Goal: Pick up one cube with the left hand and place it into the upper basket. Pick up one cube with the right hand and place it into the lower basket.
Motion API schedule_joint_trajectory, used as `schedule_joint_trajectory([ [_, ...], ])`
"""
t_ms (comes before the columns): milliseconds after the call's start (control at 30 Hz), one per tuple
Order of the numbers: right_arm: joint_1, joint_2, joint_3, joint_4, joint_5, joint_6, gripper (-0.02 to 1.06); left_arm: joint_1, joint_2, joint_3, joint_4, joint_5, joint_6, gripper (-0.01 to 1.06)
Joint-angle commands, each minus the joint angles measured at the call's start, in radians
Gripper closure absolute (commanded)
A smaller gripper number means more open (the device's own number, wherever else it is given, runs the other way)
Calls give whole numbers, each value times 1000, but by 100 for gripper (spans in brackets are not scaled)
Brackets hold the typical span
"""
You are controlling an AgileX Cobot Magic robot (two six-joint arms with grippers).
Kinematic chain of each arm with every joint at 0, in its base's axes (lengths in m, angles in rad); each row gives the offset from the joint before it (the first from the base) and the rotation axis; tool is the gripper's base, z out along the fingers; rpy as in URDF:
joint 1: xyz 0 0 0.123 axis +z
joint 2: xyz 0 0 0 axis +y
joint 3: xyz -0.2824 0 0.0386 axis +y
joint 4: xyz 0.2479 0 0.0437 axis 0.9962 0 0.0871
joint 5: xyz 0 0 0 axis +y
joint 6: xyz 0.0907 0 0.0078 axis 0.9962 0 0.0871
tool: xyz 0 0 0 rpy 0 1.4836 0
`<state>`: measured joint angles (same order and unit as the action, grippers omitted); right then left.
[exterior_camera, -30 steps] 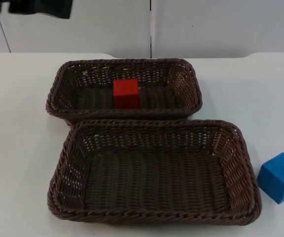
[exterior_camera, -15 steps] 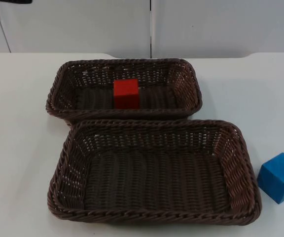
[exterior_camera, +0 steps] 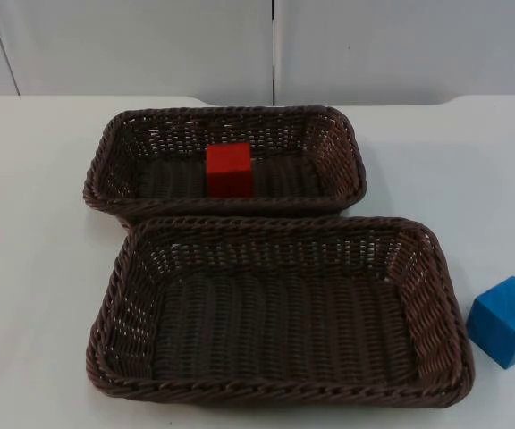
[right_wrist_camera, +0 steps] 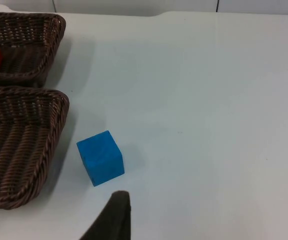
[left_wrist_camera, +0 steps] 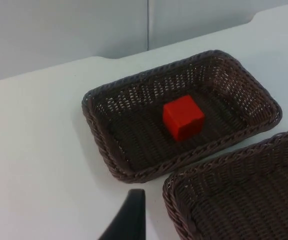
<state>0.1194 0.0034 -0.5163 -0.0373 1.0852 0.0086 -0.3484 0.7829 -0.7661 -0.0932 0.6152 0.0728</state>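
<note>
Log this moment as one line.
red cube: in upper basket | blue cube: on table, right of lower basket | lower basket: holds nothing

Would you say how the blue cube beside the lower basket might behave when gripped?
The blue cube looks rigid, with flat faces, so it should sit steady rather than roll. Its matte surface probably grips well. It looks light, though that is a guess.

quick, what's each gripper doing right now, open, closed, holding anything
Left gripper: cannot be told; holds nothing visible, above the table near the upper basket.
Right gripper: cannot be told; holds nothing visible, near the blue cube.
</note>
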Motion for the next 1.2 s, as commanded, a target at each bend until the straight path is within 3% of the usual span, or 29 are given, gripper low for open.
schedule_joint_trajectory([
  [0,-5,-3,0,4,-6,2,-1,1,-4,4,7,0,-9,13],
  [1000,-5,-3,-9,19,-20,-2,-1,1,-4,4,15,8,-11,13],
  [1167,-5,86,-57,31,-34,-2,-1,1,-4,4,15,8,-11,13],
])
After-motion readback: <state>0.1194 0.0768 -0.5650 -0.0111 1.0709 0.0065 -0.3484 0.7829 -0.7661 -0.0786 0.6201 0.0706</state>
